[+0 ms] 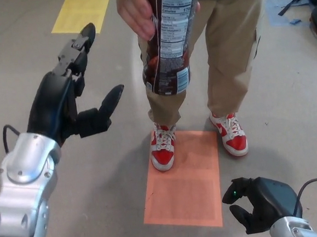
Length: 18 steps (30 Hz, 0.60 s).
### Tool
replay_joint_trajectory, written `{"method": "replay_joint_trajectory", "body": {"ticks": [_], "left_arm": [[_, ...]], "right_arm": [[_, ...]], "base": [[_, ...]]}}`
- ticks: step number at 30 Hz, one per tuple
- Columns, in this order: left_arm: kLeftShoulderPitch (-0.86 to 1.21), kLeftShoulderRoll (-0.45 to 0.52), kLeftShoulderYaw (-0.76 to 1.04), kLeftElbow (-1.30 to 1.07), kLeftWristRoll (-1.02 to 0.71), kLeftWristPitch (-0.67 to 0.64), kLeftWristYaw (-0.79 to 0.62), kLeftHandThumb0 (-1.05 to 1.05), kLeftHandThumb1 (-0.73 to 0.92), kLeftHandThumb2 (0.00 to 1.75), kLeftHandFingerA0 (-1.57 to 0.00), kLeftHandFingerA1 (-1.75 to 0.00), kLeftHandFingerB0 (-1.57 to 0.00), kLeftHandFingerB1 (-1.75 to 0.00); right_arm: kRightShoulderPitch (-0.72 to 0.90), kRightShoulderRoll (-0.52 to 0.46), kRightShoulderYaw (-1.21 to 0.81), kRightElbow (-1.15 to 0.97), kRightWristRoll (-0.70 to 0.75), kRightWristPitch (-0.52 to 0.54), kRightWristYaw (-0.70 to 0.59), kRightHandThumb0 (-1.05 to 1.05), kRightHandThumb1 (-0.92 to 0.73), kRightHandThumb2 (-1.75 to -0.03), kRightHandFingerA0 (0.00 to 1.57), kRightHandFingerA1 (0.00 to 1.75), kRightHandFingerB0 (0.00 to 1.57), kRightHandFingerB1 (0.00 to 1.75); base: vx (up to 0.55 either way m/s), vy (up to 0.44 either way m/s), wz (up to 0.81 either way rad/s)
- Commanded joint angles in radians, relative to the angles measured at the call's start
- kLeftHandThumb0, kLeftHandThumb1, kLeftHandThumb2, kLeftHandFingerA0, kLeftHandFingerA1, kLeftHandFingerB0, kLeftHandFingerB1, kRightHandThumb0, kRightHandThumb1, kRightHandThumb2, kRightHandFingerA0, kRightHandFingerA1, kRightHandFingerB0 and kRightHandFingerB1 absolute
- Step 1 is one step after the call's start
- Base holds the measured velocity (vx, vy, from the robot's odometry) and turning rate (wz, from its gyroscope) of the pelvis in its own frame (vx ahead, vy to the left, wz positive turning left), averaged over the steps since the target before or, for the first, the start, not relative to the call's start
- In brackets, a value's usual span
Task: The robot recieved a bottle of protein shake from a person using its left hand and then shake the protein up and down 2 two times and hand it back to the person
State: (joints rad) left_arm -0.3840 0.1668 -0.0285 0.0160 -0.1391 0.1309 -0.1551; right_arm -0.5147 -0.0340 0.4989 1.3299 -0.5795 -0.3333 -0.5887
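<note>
Two robot hands in view, one bottle, one person. Left hand [72, 98] raised at picture left, fingers [78, 42] spread wide and thumb jutting toward the bottle, holding nothing. Clear gap between that hand and the bottle; no contact. Silver forearm [24, 189] rising from the lower left corner, black cable looped beside it.

Protein shake bottle [166, 46] held upright, slightly tilted, in the person's hand [134, 10] near the top edge, centre. Brown body, white nutrition label facing the camera, blue band near the base. Cap out of frame above. Bottle hanging in front of the person's tan trouser leg [163, 104].

Right hand [258, 201] low at the bottom right, fingers curled inward on nothing, small green light showing on it. Well apart from the bottle.

Person standing opposite, red and white shoes [162, 146] on grey floor [97, 173]. One shoe touching the top left corner of an orange floor patch [186, 187], the other just off its top right corner. Yellow floor patch [81, 12] at the upper left. Dark bag strap [295, 0] at the upper right corner.
</note>
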Motion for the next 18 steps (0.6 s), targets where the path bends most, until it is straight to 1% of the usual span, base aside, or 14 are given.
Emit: {"method": "replay_joint_trajectory", "body": {"ticks": [1, 2, 3, 4, 5, 6, 7, 8, 9, 11, 12, 15, 16, 18], "left_arm": [[-0.205, 0.119, -0.022, -0.056, -0.315, 0.77, -0.247, -0.88, 0.55, 0.85, 0.0, -0.01, 0.0, 0.0], [-0.205, 0.112, -0.027, -0.059, -0.316, 0.784, -0.242, -0.86, 0.67, 0.61, 0.0, 0.0, 0.0, 0.0], [-0.207, 0.11, -0.039, -0.06, -0.313, 0.794, -0.247, -0.87, 0.67, 0.6, 0.0, 0.0, 0.0, 0.0], [-0.211, 0.111, -0.051, -0.059, -0.309, 0.801, -0.256, -0.87, 0.67, 0.6, 0.0, 0.0, 0.0, 0.0], [-0.223, 0.118, -0.066, -0.054, -0.304, 0.806, -0.273, -0.88, 0.52, 0.83, 0.0, 0.0, 0.0, 0.0], [-0.233, 0.121, -0.073, -0.048, -0.302, 0.808, -0.285, -0.88, 0.52, 0.83, 0.0, 0.0, 0.0, 0.0], [-0.243, 0.124, -0.079, -0.042, -0.301, 0.812, -0.297, -0.88, 0.52, 0.83, 0.0, 0.0, 0.0, 0.0], [-0.26, 0.124, -0.084, -0.035, -0.297, 0.822, -0.304, -0.87, 0.67, 0.61, 0.0, 0.0, 0.0, 0.0], [-0.283, 0.124, -0.093, -0.028, -0.292, 0.838, -0.308, -0.88, 0.66, 0.61, 0.0, 0.0, 0.0, 0.0], [-0.317, 0.124, -0.106, -0.015, -0.285, 0.86, -0.315, -0.88, 0.66, 0.6, 0.0, 0.0, 0.0, 0.0], [-0.334, 0.123, -0.111, -0.005, -0.279, 0.864, -0.319, -0.87, 0.51, 0.81, 0.0, 0.0, 0.0, 0.0], [-0.367, 0.117, -0.115, 0.022, -0.276, 0.876, -0.327, -0.89, 0.52, 0.83, 0.0, 0.0, 0.0, 0.0], [-0.389, 0.113, -0.118, 0.044, -0.27, 0.876, -0.336, -0.89, 0.51, 0.82, 0.0, 0.0, 0.0, 0.0], [-0.407, 0.111, -0.121, 0.061, -0.268, 0.885, -0.341, -0.9, 0.52, 0.83, 0.0, 0.0, 0.0, 0.0]], "right_arm": [[0.071, -0.005, 0.004, 0.012, -0.015, -0.01, -0.02, -0.49, -0.59, -0.95, 1.01, 0.96, 0.86, 0.62], [0.083, -0.006, 0.002, 0.012, -0.012, -0.014, -0.021, -0.49, -0.59, -0.96, 1.02, 0.94, 0.87, 0.61], [0.094, -0.005, 0.002, 0.013, -0.011, -0.012, -0.015, -0.51, -0.55, -1.13, 1.02, 0.99, 0.79, 0.71], [0.101, -0.004, 0.004, 0.014, -0.011, -0.008, -0.007, -0.51, -0.55, -1.13, 1.02, 0.99, 0.79, 0.71], [0.105, -0.003, 0.006, 0.014, -0.013, -0.011, -0.015, -0.5, -0.6, -1.04, 1.06, 1.02, 0.88, 0.61], [0.107, -0.003, 0.006, 0.013, -0.014, -0.016, -0.022, -0.51, -0.53, -1.13, 1.04, 1.01, 0.82, 0.73], [0.109, -0.004, 0.005, 0.013, -0.014, -0.021, -0.028, -0.51, -0.53, -1.13, 1.04, 1.01, 0.82, 0.73], [0.111, -0.004, 0.006, 0.013, -0.014, -0.023, -0.032, -0.53, -0.53, -1.13, 1.01, 0.96, 0.83, 0.75], [0.11, -0.006, 0.008, 0.013, -0.016, -0.02, -0.028, -0.52, -0.61, -1.05, 1.0, 0.9, 0.86, 0.68], [0.11, -0.008, 0.009, 0.013, -0.018, -0.019, -0.022, -0.52, -0.59, -1.06, 1.01, 0.9, 0.87, 0.67], [0.111, -0.009, 0.009, 0.013, -0.018, -0.026, -0.028, -0.52, -0.58, -1.09, 1.01, 0.91, 0.87, 0.67], [0.11, -0.009, 0.01, 0.012, -0.019, -0.023, -0.029, -0.51, -0.58, -1.08, 1.03, 0.9, 0.87, 0.64], [0.108, -0.01, 0.013, 0.012, -0.022, -0.02, -0.031, -0.51, -0.53, -1.15, 1.01, 0.96, 0.82, 0.74], [0.107, -0.01, 0.013, 0.012, -0.023, -0.021, -0.032, -0.51, -0.53, -1.15, 1.01, 0.97, 0.82, 0.75]], "base": [[0.0, 0.0, 0.0], [0.0, 0.0, 0.0], [0.0, 0.0, 0.0], [0.0, 0.0, 0.0], [0.0, 0.0, 0.0], [0.0, 0.0, 0.0], [0.0, 0.0, 0.0], [0.0, 0.0, 0.0], [0.0, 0.0, 0.0], [0.0, 0.0, 0.0], [0.0, 0.0, 0.0], [0.0, 0.0, 0.0], [0.0, 0.0, 0.0], [0.0, 0.0, 0.0]]}}
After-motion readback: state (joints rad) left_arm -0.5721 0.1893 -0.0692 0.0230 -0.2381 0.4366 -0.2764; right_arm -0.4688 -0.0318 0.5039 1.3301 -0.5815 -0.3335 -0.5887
